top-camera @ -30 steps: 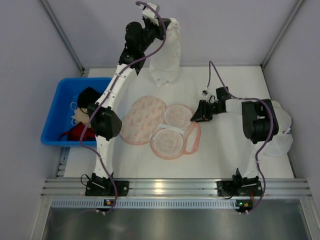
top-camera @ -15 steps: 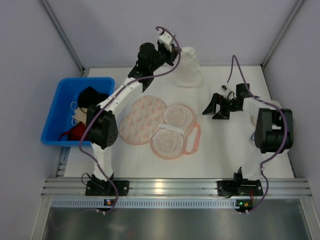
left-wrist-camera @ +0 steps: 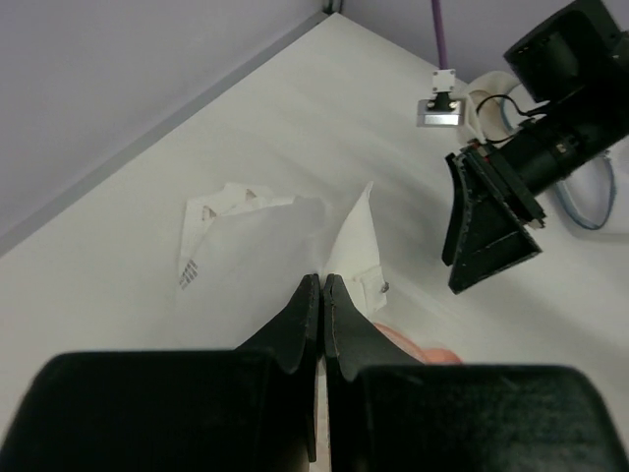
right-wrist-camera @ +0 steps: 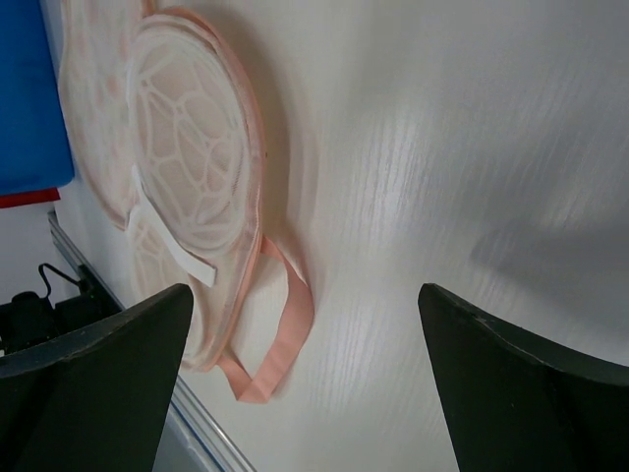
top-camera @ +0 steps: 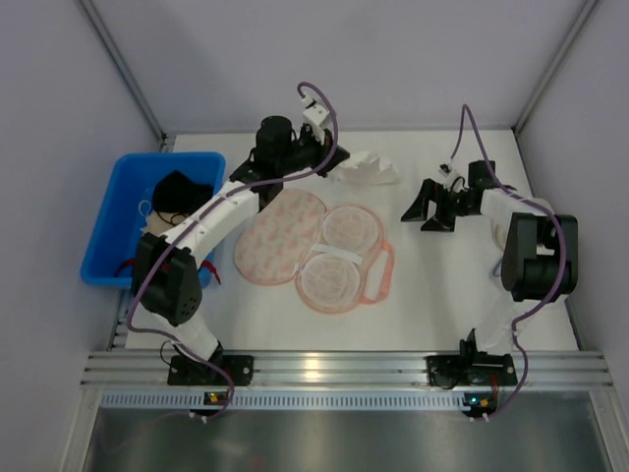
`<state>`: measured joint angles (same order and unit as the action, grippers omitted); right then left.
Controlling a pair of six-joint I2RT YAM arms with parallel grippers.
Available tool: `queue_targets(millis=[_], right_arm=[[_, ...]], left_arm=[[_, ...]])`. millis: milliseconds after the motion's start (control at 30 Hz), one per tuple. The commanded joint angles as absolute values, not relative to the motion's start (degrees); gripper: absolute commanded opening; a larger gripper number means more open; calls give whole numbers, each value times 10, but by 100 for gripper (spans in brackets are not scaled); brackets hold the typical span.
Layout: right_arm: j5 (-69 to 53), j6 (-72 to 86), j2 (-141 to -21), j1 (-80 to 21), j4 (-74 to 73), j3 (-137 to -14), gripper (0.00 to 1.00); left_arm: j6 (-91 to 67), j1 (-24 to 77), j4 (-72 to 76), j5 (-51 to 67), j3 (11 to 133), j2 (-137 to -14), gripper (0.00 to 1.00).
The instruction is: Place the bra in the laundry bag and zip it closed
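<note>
White bra [top-camera: 366, 169], dangling high a sec ago, had dropped onto the table [top-camera: 442, 285] just ahead of the jaws of the left gripper [left-wrist-camera: 321, 280], pinched on its edge, w/ the open laundry bag [top-camera: 280, 231] just behind them & the right gripper [top-camera: 425, 208] spread, empty, so bagging was still to do.

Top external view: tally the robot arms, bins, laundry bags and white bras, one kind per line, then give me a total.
robot arms: 2 (left arm, right arm)
blue bin: 1
laundry bag: 1
bra: 1
total: 5
</note>
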<state>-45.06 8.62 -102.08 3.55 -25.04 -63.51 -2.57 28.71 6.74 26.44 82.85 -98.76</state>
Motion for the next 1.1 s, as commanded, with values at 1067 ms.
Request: queue_targets(millis=[1067], right_arm=[[-275,84,-1278,-50,-127,-1034,92]], left_arm=[[119,327,-160,409,633,-948,0]])
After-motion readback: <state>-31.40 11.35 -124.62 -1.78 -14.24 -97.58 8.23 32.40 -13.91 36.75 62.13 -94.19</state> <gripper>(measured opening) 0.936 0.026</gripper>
